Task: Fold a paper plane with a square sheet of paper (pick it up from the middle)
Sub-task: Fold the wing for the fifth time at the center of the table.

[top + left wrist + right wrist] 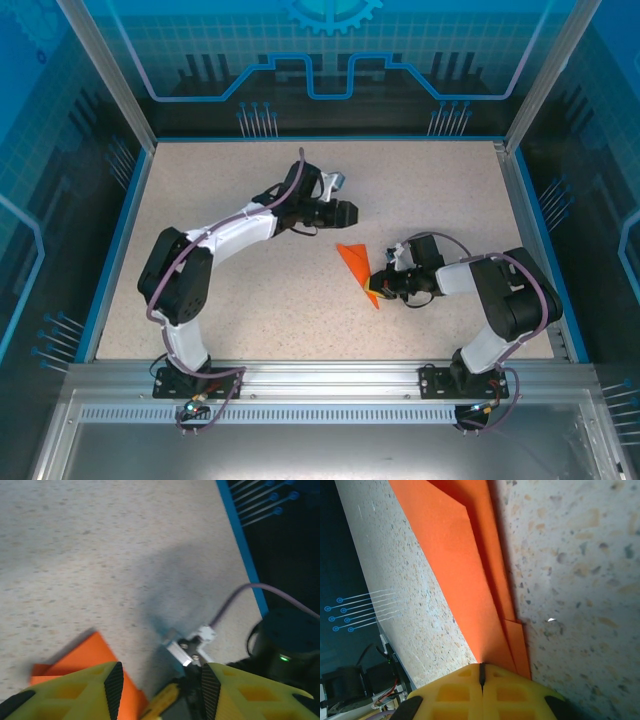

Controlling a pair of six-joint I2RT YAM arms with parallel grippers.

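Note:
The orange sheet of paper (356, 266) lies right of the table's middle, folded into a narrow pointed shape with layered flaps (460, 555). My right gripper (380, 287) is shut on its near end; in the right wrist view the yellow fingertips (481, 669) press together where the paper comes out. My left gripper (347, 213) hovers behind and to the left of the paper, apart from it. It (160, 675) stands open with nothing between its black pads (114, 682). A corner of the orange paper (82, 655) shows behind the left finger.
The speckled table (250, 300) is ringed by a blue rim (118, 240) and dark walls printed with blue lines. The right arm's wrist and purple cable (235, 600) lie ahead and to the right of the left gripper. Bare tabletop spreads to the left and front.

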